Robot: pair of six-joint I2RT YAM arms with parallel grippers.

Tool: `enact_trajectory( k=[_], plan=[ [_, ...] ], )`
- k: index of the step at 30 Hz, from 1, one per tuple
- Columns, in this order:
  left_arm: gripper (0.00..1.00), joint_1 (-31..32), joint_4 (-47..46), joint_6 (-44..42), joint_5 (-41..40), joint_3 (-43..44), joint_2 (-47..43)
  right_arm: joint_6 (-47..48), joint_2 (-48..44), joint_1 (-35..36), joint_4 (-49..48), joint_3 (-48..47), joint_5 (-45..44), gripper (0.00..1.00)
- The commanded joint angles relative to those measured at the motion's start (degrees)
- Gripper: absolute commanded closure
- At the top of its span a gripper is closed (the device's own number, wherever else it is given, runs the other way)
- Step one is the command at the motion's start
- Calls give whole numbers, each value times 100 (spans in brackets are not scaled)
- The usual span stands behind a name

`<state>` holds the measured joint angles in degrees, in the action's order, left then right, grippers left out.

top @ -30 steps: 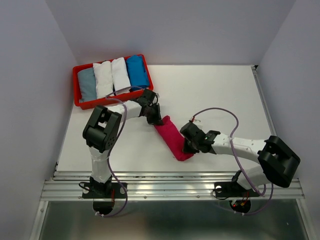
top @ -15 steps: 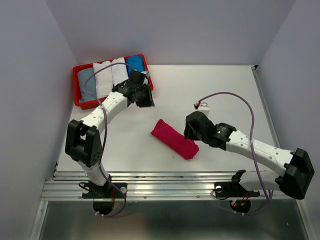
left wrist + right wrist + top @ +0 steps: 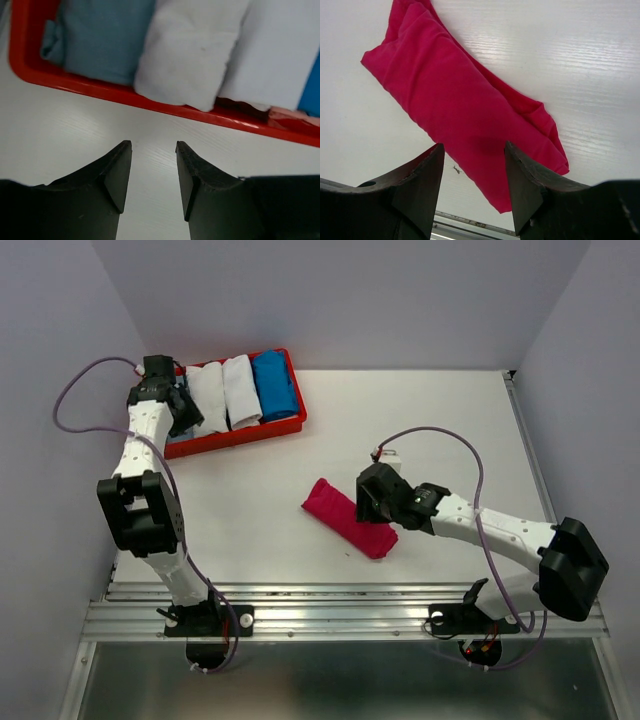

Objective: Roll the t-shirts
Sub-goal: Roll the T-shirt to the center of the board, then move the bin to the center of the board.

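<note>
- Since a second earlier, both grippers had let go of the ends of the pink t-shirt (image 3: 347, 519). The left arm had swung away to the far-left corner, and the roll had turned a little flatter across the table (image 3: 430, 420).
- The left gripper (image 3: 183, 410) hung at the left end of the red tray (image 3: 243, 434). Its fingers (image 3: 117, 167) stood apart with nothing between them, over bare table just in front of the tray's near wall.
- The right gripper (image 3: 372, 502) hovered over the right part of the pink t-shirt, its fingers (image 3: 422, 180) spread and empty. From the wrist view the cloth lay below the gap, apparently not touched.
- The pink t-shirt lay rolled into a short bundle on the table, slanting from upper left to lower right, well apart from the tray.
- Four rolled shirts lay side by side in the tray: a grey-blue roll (image 3: 100, 35) at the left, partly hidden by the left arm from above, then two white rolls (image 3: 208, 395), then a blue roll (image 3: 273, 385) at the right.
</note>
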<state>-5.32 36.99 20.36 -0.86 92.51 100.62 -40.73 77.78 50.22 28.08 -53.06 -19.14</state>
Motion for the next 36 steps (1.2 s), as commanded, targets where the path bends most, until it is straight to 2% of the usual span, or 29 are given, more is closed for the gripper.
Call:
enact_trajectory(
  k=[1, 6, 15, 26, 29, 33, 36],
  plan=[
    [48, -486, 168, -208, -379, 276, 238, 109, 27, -21, -470, -29, 252, 43],
    [50, -953, 71, -59, -266, 522, 896, 188, 238, -21, -557, -91, 427, 43],
    [54, -962, -157, 38, -493, 690, 1381, 171, 247, -21, -716, 85, 648, 43],
    [57, -936, -456, -41, -204, 188, 1250, 136, 194, -21, -716, 155, 622, 43],
    [58, -831, -473, -128, -11, 268, 1136, 127, 211, -21, -733, 155, 613, 43],
    [57, -427, -465, -164, -133, 486, 934, 100, 194, -21, -733, 129, 455, 42],
    [57, 118, -264, -147, -361, 898, 898, 74, 220, -21, -725, 94, 358, 39]
  ],
)
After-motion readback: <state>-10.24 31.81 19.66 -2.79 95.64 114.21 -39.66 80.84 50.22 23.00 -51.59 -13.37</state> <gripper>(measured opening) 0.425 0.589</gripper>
